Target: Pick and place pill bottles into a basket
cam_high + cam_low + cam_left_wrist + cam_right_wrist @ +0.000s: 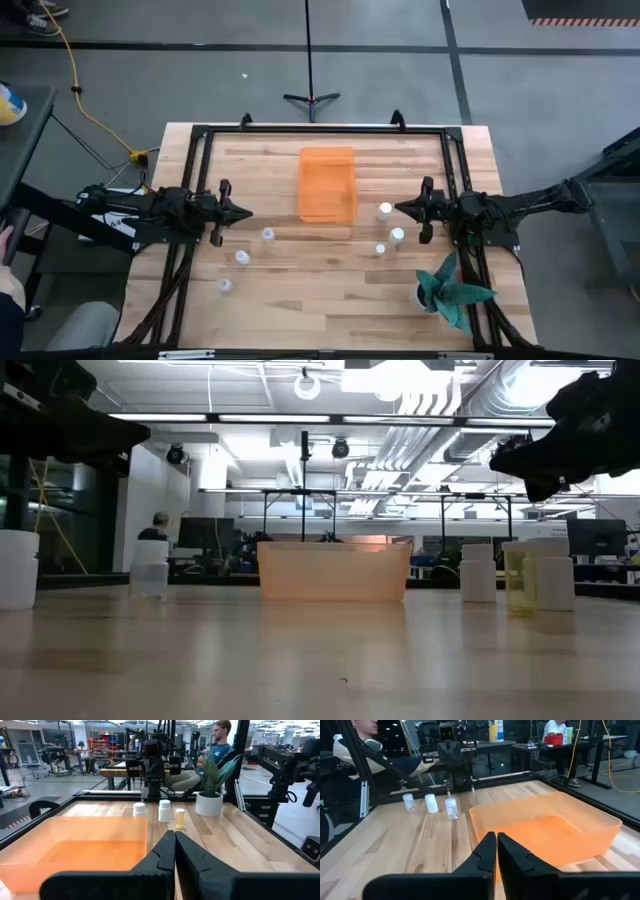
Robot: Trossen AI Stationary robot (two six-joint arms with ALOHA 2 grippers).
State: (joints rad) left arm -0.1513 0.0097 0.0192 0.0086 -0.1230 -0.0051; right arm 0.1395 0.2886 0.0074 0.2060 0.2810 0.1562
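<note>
The translucent orange basket (327, 184) stands on the table's far middle. Three pill bottles (241, 257) stand on their bases at the left, near my left gripper (246, 212). Three more (385, 210) stand upright at the right, near my right gripper (400, 208). My left gripper is slightly open and my right one shut; both are empty and raised above the table, pointing at the basket from either side. The left wrist view shows the right group (164, 810) beyond the basket (75, 845). The right wrist view shows the left group (431, 803).
A white pot with a teal plant (447, 288) stands at the table's near right corner. A black frame (320, 130) runs around the table's edges. People sit beyond the table in the wrist views (220, 742).
</note>
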